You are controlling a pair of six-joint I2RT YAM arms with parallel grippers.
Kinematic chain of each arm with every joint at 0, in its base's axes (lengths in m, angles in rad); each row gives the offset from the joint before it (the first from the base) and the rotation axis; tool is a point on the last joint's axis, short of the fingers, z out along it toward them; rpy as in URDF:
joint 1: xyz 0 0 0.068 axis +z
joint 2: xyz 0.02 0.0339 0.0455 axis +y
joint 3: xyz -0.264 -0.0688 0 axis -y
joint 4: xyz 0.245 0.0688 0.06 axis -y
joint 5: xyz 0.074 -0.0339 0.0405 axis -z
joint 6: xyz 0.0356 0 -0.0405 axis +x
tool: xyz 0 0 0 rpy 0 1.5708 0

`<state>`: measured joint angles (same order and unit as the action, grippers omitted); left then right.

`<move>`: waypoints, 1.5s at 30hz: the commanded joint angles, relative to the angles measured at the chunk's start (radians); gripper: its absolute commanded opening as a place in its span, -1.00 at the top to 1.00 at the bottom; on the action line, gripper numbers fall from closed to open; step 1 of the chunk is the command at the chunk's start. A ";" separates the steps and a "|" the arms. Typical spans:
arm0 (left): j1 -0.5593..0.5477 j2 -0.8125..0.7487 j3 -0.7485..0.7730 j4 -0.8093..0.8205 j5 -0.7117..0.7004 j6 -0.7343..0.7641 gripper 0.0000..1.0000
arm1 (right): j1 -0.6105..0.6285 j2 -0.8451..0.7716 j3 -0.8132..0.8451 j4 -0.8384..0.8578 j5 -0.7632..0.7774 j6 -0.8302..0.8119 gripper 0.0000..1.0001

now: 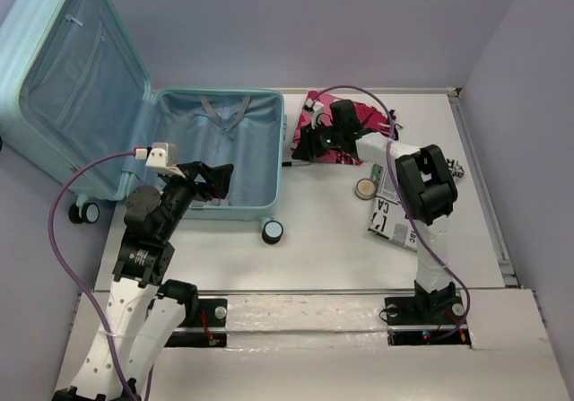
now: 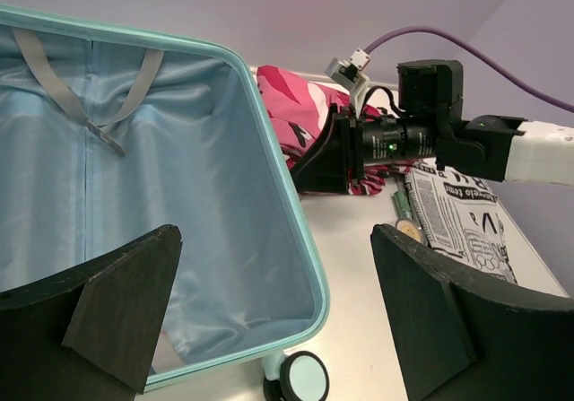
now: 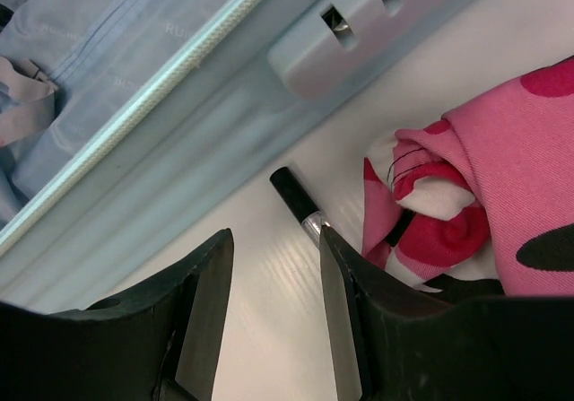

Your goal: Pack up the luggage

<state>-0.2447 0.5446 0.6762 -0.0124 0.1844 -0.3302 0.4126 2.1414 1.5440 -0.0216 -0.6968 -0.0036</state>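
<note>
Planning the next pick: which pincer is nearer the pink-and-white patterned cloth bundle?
Right. The right pincer sits beside the cloth bundle; the left pincer hovers over the mint-blue hard-shell suitcase.

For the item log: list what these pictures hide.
Black pen-like stick, right wrist view: lower end behind a finger of the right gripper.
Pink cloth bundle, top view: partly covered by the right arm.
Newsprint-patterned item, top view: partly under that arm.
Luggage interior, left wrist view: near part behind a finger of the left gripper.
</note>
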 commanded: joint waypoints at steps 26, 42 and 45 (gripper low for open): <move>0.013 -0.009 0.039 0.063 0.035 -0.009 -0.98 | 0.199 -0.026 -0.155 -0.055 0.626 -0.099 0.45; 0.019 -0.017 0.039 0.078 0.053 -0.021 -0.98 | 0.218 -0.575 -0.372 0.060 0.706 0.200 0.86; 0.030 -0.021 0.039 0.081 0.055 -0.027 -0.98 | 0.239 -0.583 -0.323 0.060 0.645 0.232 0.86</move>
<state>-0.2302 0.5400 0.6762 0.0040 0.2157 -0.3473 0.6205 1.5963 1.1500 -0.0170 0.0105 0.1555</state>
